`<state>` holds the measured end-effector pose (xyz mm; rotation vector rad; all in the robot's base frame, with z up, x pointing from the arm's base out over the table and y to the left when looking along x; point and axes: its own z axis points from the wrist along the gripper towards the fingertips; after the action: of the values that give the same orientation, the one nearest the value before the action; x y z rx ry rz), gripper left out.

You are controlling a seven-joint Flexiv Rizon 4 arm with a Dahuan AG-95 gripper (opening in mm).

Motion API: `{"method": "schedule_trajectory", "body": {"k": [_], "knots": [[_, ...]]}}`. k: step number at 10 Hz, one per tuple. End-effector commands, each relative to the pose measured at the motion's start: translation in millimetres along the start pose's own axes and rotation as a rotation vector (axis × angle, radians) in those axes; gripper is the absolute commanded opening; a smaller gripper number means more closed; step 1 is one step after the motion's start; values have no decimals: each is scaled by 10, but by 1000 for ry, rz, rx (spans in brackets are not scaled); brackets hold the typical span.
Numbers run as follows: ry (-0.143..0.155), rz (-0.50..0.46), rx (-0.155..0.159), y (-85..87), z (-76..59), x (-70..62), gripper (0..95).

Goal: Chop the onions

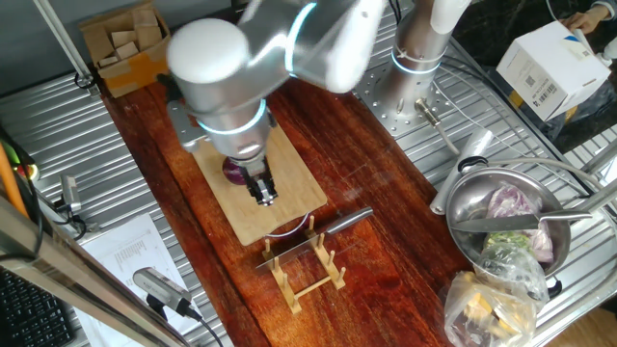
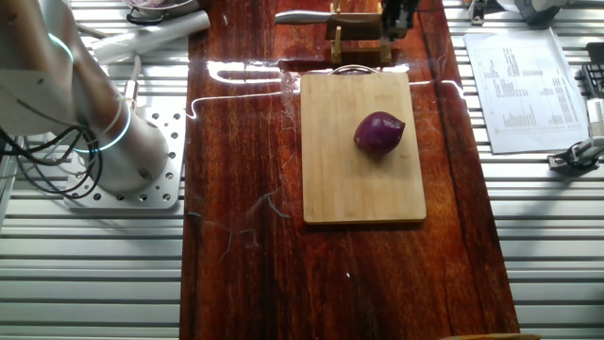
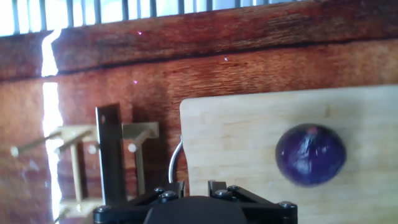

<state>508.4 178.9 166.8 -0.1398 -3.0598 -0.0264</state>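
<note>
Bamboo, pale and fine-grained, makes up the rectangular cutting board [image 2: 362, 179] lying on the dark red, glossy wooden tabletop [image 2: 236, 236]. On the board, nearer its handle end, sits the small round red onion [image 2: 378, 132], smooth and shiny with a deep purple skin and a slight point on one side.

From one fixed view the silver, rounded arm [image 1: 217, 82] hangs over the board and covers most of the onion, so only a sliver of purple shows beneath the wrist; the black two-finger gripper [image 1: 264, 196] points down above the board, and whether its fingers are spread or together cannot be told. The other fixed view shows the onion whole and unobstructed. The hand view shows the onion blurred on the board, off to the right of the gripper, which is apart from it.

Just beyond the board's metal loop handle stands a light wooden slotted rack [image 1: 307, 275] with a steel-bladed knife [image 1: 318, 234] resting across it. A steel bowl [image 1: 501, 217] of pale purple and green leafy vegetables sits on the ribbed metal surface, with a printed paper sheet [image 2: 517, 90] to the other side.
</note>
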Motion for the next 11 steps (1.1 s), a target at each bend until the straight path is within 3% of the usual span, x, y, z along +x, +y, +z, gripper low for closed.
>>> {"method": "schedule_trajectory", "body": {"k": [1,5,7,11], "knots": [[1,-103,-8,22,2,-17,190],[-9,-98,-12,22,2,-17,190],[-25,-72,-33,318,-4,5,190],[-29,-64,-42,405,3,29,190]]}}
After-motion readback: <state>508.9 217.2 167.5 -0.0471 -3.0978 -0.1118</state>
